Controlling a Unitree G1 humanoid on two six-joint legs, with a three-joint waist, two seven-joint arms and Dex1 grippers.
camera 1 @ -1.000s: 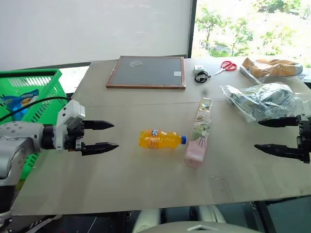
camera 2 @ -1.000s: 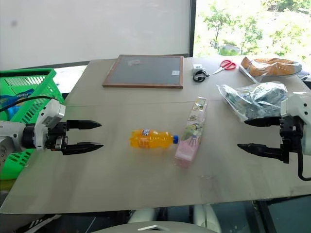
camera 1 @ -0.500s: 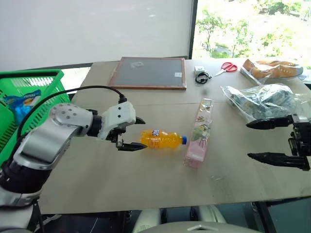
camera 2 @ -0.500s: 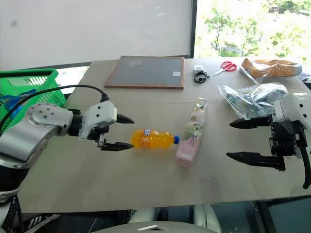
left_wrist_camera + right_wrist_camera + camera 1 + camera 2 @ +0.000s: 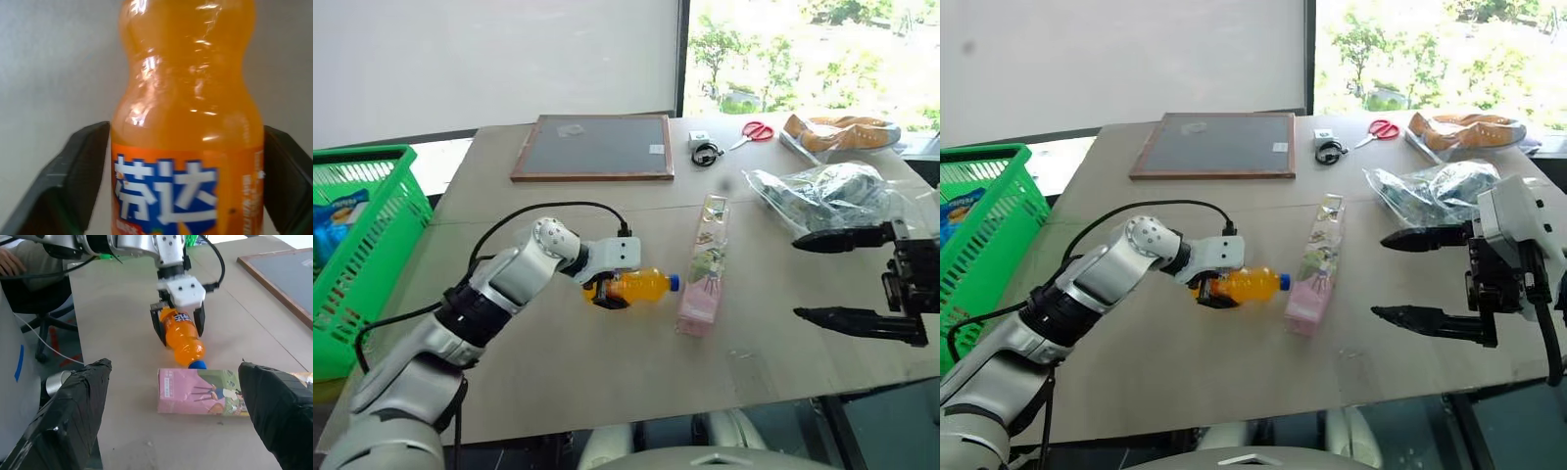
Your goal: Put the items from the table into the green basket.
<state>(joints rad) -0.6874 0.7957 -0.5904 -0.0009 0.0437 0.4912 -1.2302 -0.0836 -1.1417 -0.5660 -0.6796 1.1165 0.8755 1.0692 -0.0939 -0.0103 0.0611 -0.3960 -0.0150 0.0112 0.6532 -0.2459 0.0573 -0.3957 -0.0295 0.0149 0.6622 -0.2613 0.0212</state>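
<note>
The left gripper (image 5: 607, 291) straddles the base end of the soda bottle (image 5: 641, 285), jaws apart on either side, not yet clamped. The bottle lies mid-table (image 5: 607, 382), cap toward the long box (image 5: 707, 262) at 3 o'clock. Smooth, round plastic may slip or roll; the labelled waist looks the surest hold. The right gripper (image 5: 1415, 274) hovers, jaws wide. The green basket (image 5: 372, 255) waits at 9 o'clock.

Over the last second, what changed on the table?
The left end effector swung in from the basket side and came down over the orange soda bottle, its fingers now straddling the label end. The right end effector stayed open; bottle and pink-based box haven't moved.
</note>
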